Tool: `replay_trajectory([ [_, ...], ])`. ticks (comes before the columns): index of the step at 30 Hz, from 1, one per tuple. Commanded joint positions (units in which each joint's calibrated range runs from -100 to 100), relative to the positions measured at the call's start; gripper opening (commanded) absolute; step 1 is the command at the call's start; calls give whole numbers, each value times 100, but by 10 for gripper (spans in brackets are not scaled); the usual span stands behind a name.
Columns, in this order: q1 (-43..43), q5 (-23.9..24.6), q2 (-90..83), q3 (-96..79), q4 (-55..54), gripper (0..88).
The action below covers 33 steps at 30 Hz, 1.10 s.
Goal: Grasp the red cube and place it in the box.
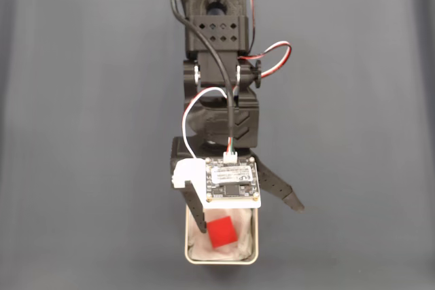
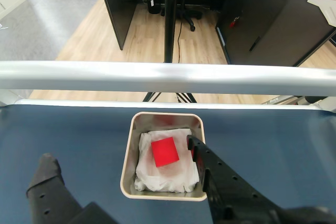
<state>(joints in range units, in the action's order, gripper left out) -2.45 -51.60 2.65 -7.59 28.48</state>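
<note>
1. The gripper (image 2: pixel 118 153) is spread wide, holding nothing; one finger (image 2: pixel 202 153) reaches over the box's rim.
2. The red cube (image 2: pixel 165 151) lies on the white lining inside the box (image 2: pixel 128 156).
3. The box sits on the dark table (image 1: pixel 81 168).

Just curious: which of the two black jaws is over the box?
The right one in the wrist view: its tip overlaps the box beside the red cube; the other hangs over the table.
</note>
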Motion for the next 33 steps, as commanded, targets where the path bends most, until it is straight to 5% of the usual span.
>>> replay_trajectory([
  [1, -103, 5, -360, 185, -160, 528],
  [29, -110, 98, -508, 57, -160, 516],
  [31, -110, 93, -551, 57, -160, 457],
  [33, -82, 49, -637, 57, -160, 269],
])
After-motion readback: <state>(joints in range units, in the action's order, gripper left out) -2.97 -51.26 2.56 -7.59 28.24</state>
